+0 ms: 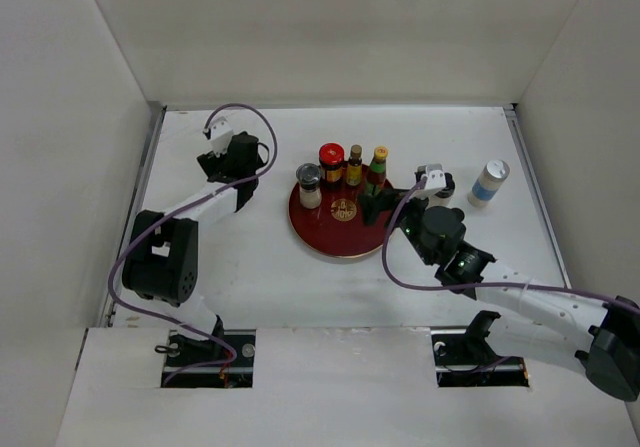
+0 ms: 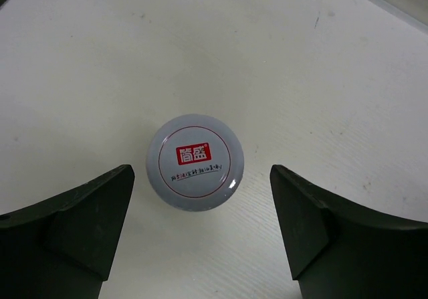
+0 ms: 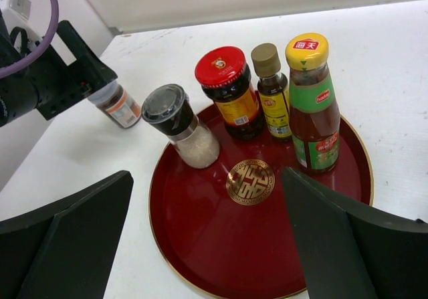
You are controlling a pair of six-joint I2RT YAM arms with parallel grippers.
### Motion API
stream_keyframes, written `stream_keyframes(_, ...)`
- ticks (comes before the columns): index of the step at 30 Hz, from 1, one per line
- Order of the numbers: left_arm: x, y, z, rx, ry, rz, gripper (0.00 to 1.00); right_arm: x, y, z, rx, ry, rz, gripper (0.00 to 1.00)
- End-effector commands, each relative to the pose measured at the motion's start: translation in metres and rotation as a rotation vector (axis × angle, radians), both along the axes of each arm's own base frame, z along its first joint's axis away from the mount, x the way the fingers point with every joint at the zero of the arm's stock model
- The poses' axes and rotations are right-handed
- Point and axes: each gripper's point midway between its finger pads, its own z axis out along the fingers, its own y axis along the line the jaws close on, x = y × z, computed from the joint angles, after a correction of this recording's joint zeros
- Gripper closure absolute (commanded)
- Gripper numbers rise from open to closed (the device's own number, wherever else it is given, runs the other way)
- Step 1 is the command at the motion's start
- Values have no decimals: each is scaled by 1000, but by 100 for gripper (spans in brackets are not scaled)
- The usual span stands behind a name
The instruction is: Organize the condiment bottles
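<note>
A grey-lidded spice jar (image 2: 195, 162) stands on the white table, seen from above. My left gripper (image 2: 200, 225) is open over it, with the lid just ahead of the gap between the fingers; the top view shows this gripper (image 1: 238, 159) at the back left, hiding the jar. The right wrist view shows the jar (image 3: 115, 105) under it. On the red round tray (image 1: 335, 239) stand a black-lidded grinder (image 3: 180, 126), a red-capped jar (image 3: 227, 91), a small dark bottle (image 3: 273, 90) and a yellow-capped sauce bottle (image 3: 313, 105). My right gripper (image 3: 207, 232) is open and empty above the tray's right side.
A white blue-banded shaker (image 1: 488, 182) and a black-lidded jar stand on the table at the back right. White walls close in the table at the back and on both sides. The tray's front half (image 3: 267, 259) is bare.
</note>
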Motion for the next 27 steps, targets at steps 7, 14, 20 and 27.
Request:
stream_keyframes(7,25,6,1,-17,-53,38,40,3,1,17,45,-38,-6,0)
stream_keyframes(14,2,-2,17,-19,-114,18,60,2,0,20,56,-44,-4,0)
stream_keyframes(20,-44,-33,35,0,-134,-87,62,2,-1,21,55,-44,-6,0)
stream_keyframes(27,-101,-76,61,-16,-158,-257,64,1,-4,22,58,-49,-14,0)
